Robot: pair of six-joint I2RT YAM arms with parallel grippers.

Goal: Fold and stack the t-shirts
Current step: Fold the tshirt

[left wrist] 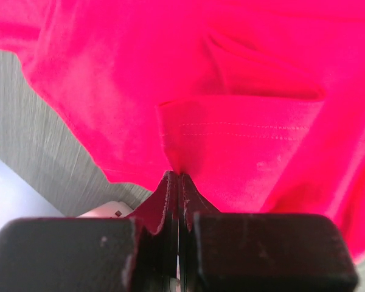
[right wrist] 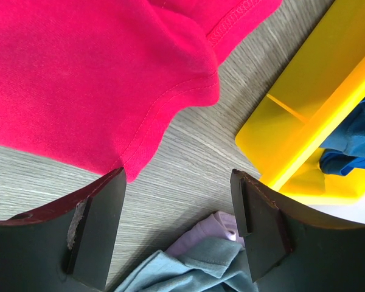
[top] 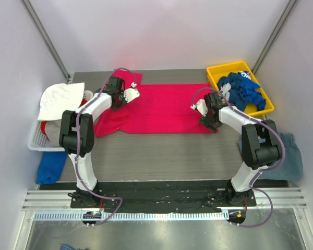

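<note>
Count: pink-red t-shirt (top: 161,107), one; grey-blue t-shirt (top: 292,156), one

Nothing legible is showing anywhere. White print (top: 244,74) is peeking from the blue shirts (top: 243,92) near the right claw (top: 212,126), unreadably small.

The left arm (top: 91,109) rises from its base, folds at a raised elbow and reaches forward to the left end of the pink-red t-shirt (top: 161,107). The left gripper (top: 121,100) points down onto that end. Its fingers (left wrist: 164,201) are pressed together, with a fold of the shirt pinched between their tips. The right arm (top: 235,117) bends at a high elbow and leans in toward the shirt's right end. The right gripper (top: 211,124) hangs over the near right corner. Its fingers (right wrist: 100,213) are spread wide and hold nothing, and one finger sits at the hem.
</note>
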